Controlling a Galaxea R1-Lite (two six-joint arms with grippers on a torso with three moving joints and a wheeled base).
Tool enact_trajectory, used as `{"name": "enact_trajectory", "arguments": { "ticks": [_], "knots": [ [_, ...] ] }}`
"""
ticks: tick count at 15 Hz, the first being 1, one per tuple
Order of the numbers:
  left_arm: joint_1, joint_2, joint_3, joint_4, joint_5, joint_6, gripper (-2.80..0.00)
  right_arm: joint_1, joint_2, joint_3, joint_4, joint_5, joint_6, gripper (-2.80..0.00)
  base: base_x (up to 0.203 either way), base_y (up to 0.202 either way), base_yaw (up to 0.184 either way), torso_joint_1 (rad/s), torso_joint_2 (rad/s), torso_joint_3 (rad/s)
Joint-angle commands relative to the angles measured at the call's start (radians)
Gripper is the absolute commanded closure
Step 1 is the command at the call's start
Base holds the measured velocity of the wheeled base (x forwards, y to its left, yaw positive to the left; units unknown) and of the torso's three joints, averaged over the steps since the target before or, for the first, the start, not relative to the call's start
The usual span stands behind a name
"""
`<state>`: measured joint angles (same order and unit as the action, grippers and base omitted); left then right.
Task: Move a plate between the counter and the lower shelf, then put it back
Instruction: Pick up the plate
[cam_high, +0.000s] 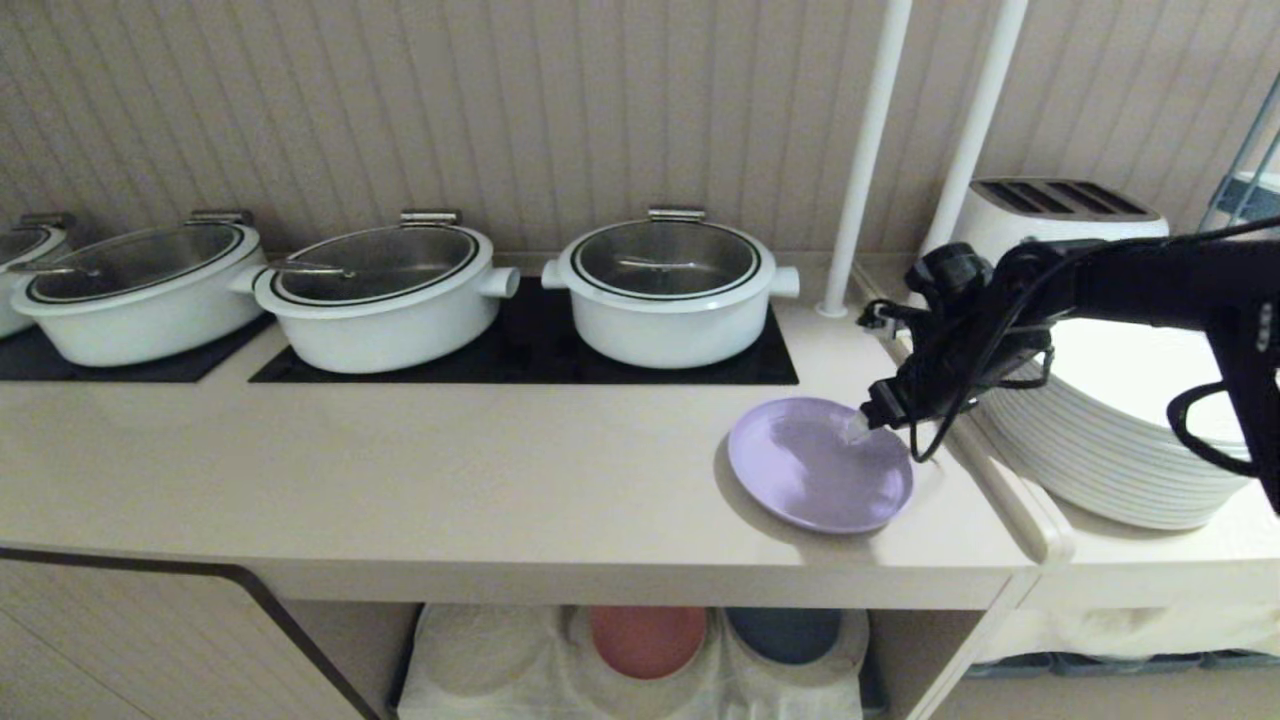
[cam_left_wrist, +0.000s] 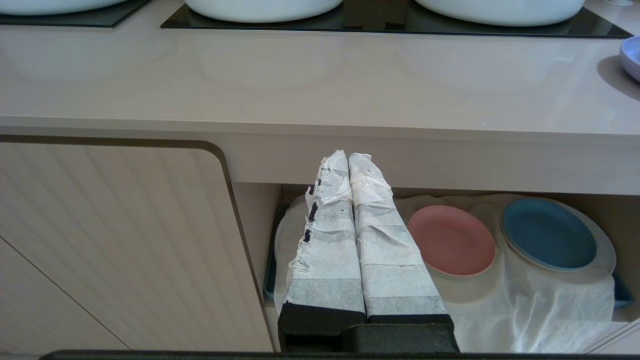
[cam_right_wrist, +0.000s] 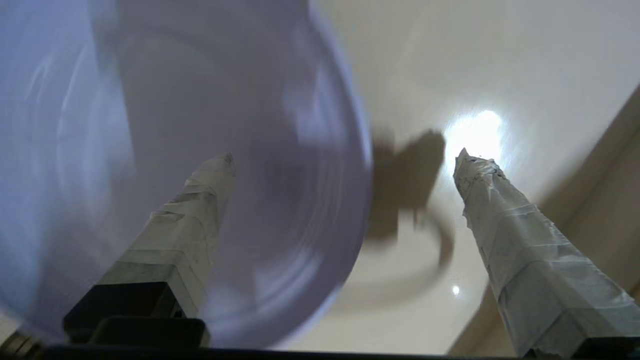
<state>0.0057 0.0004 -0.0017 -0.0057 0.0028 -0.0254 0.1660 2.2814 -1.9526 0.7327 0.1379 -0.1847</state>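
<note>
- The right arm comes in from the right side of the head view, reaching leftward and down over the table (cam_high: 450, 470), wrist bent so the right claw (cam_high: 868, 420) points down at the far-right part of the plate (cam_high: 815, 462).
- The right claw stands wide open: in its wrist view one taped finger (cam_right_wrist: 192, 227) is over the plate's inside and the other finger (cam_right_wrist: 520, 235) is over bare table beyond the rim, so the rim lies between them, gripped by neither.
- The left claw (cam_left_wrist: 348, 165) is shut, its two white-wrapped fingers pressed together, pointing at the front edge of the table above the lower shelf (cam_left_wrist: 525, 300).
- The plate is small, round, pale lilac and matte with a low raised rim; it lies flat on the table, right of the black hob panel (cam_high: 530, 350) and in front of the rightmost white pot (cam_high: 668, 290).
- A stack of white dinner plates (cam_high: 1110, 440) stands on the neighbouring surface to the right, apart from the lilac plate.
- In the lower shelf, on wrinkly white cloth, lie a salmon-pink plate (cam_left_wrist: 451, 240) and a dark blue plate (cam_left_wrist: 548, 234), side by side.
</note>
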Motion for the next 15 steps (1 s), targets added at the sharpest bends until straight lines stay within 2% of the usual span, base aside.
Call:
{"name": "enact_trajectory", "arguments": {
  "ticks": [1, 10, 11, 15],
  "knots": [
    [0.000, 0.001, 0.000, 0.000, 0.000, -0.001, 0.00, 0.000, 0.022, 0.000, -0.009, 0.000, -0.001, -2.80, 0.000, 0.000, 0.000, 0.000, 0.00, 0.000],
    [0.000, 0.001, 0.000, -0.001, 0.000, -0.001, 0.00, 0.001, 0.038, 0.000, -0.010, 0.000, -0.004, -2.80, 0.000, 0.000, 0.000, 0.000, 0.00, 0.000],
    [0.000, 0.001, 0.000, 0.000, 0.000, -0.001, 0.00, 0.001, 0.038, 0.000, -0.009, 0.002, -0.002, 0.00, 0.000, 0.000, 0.000, 0.000, 0.00, 0.000],
    [0.000, 0.001, 0.000, 0.000, 0.000, -0.001, 0.00, 0.001, 0.040, 0.001, 0.001, -0.020, -0.001, 0.00, 0.000, 0.000, 0.000, 0.000, 0.00, 0.000]
  ]
}}
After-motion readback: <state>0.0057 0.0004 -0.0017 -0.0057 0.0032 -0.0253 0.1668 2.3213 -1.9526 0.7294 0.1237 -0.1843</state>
